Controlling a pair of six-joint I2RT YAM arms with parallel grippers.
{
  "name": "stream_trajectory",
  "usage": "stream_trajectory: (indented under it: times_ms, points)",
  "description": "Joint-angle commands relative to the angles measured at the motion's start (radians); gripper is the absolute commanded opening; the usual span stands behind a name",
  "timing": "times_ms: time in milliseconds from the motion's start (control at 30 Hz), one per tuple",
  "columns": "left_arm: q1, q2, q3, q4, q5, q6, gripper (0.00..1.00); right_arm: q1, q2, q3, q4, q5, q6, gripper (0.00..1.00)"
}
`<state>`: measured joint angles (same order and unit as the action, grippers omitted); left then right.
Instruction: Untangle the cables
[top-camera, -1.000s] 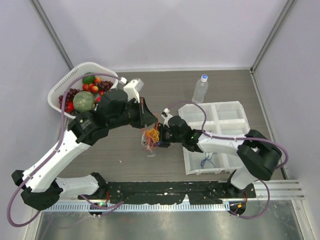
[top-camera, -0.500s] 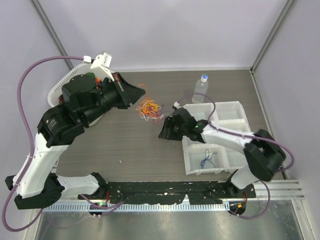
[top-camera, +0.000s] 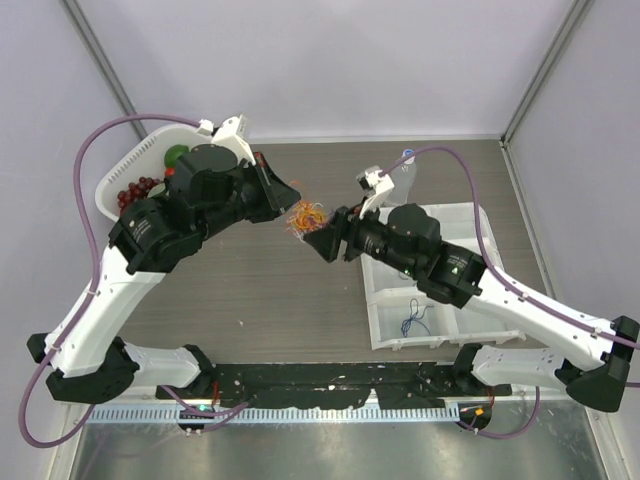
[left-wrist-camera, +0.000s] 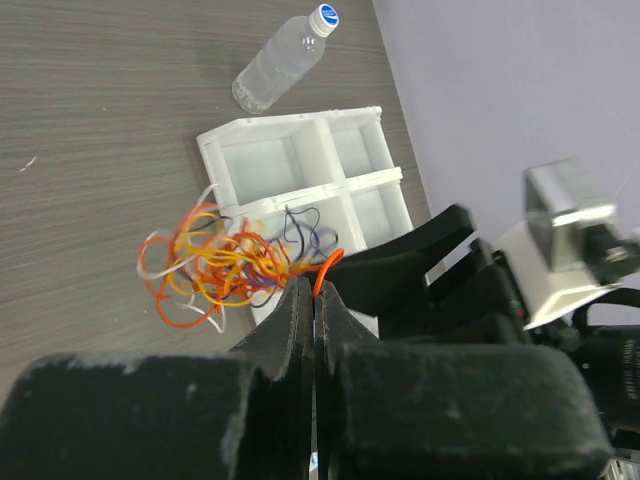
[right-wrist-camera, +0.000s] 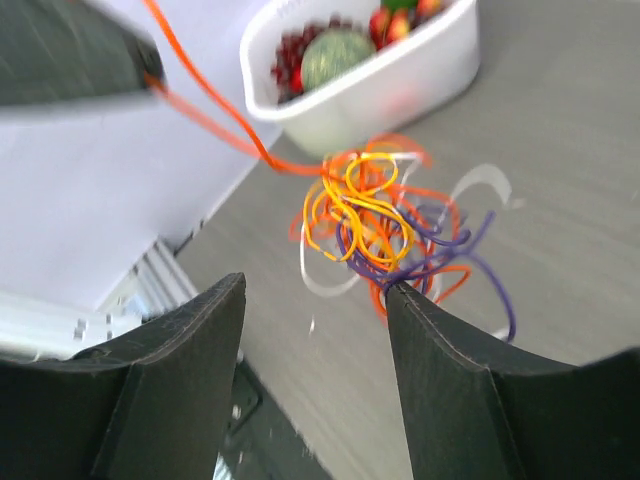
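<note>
The cables (top-camera: 305, 217) are a small tangle of orange, yellow, purple and white wires hanging in the air between my two grippers. My left gripper (top-camera: 291, 197) is shut on one orange wire (left-wrist-camera: 328, 266) at its fingertips (left-wrist-camera: 300, 300), and the tangle (left-wrist-camera: 215, 265) dangles from that wire. My right gripper (top-camera: 326, 241) is open and empty. In the right wrist view the tangle (right-wrist-camera: 385, 225) hangs just beyond the gripper (right-wrist-camera: 315, 300), with purple loops close to its right finger (right-wrist-camera: 440, 340). A taut orange strand (right-wrist-camera: 205, 100) runs up to the left gripper.
A white divided tray (top-camera: 470, 240) lies at the right, with a thin blue wire (top-camera: 415, 320) in a near compartment. A clear bottle (top-camera: 400, 180) lies behind it. A white basket of fruit (top-camera: 125, 180) stands at the back left.
The left gripper has carried the tangle up from the table's middle towards the back. In the last half second the right arm rose and its open gripper closed in on the tangle.
</note>
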<state>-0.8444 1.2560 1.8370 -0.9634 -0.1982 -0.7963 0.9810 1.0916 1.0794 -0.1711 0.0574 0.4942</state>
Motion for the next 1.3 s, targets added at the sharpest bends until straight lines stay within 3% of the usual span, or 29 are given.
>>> stream_trajectory:
  times_ms: [0, 133, 300, 400, 500, 600, 700, 767, 833, 967, 1267]
  points:
    - [-0.002, -0.024, 0.007, -0.003, 0.011, -0.044, 0.00, -0.001, 0.066, 0.154, 0.094, 0.154, -0.120, 0.64]
    - [-0.002, -0.021, 0.002, -0.001, 0.020, -0.060, 0.00, -0.001, 0.134, 0.263, 0.071, 0.196, -0.140, 0.63]
    - [-0.002, -0.014, 0.011, 0.029, 0.043, -0.083, 0.00, 0.002, 0.172, 0.277, 0.076, 0.156, -0.178, 0.62]
    - [-0.002, 0.003, 0.050, 0.034, 0.065, -0.081, 0.00, -0.001, 0.192, 0.158, 0.163, 0.125, -0.137, 0.60]
    - [-0.002, 0.022, 0.116, 0.040, 0.072, -0.060, 0.00, -0.002, 0.235, -0.052, 0.371, 0.142, -0.063, 0.55]
    - [-0.002, 0.040, 0.201, 0.049, 0.068, -0.031, 0.00, -0.002, 0.385, -0.174, 0.479, 0.133, 0.024, 0.40]
    - [-0.002, 0.074, 0.313, 0.026, 0.048, -0.004, 0.00, -0.002, 0.523, -0.223, 0.484, 0.110, 0.043, 0.36]
    - [-0.002, 0.095, 0.384, -0.003, 0.019, 0.012, 0.00, -0.001, 0.525, -0.248, 0.461, 0.105, 0.035, 0.38]
    - [-0.002, 0.097, 0.415, -0.015, -0.004, 0.032, 0.00, -0.001, 0.498, -0.263, 0.447, 0.110, 0.021, 0.49]
    - [-0.002, 0.086, 0.403, -0.027, -0.052, 0.060, 0.00, -0.002, 0.426, -0.269, 0.354, 0.145, -0.005, 0.62]
    - [-0.002, 0.076, 0.344, -0.051, -0.084, 0.092, 0.00, -0.002, 0.165, -0.242, 0.115, 0.122, 0.027, 0.67]
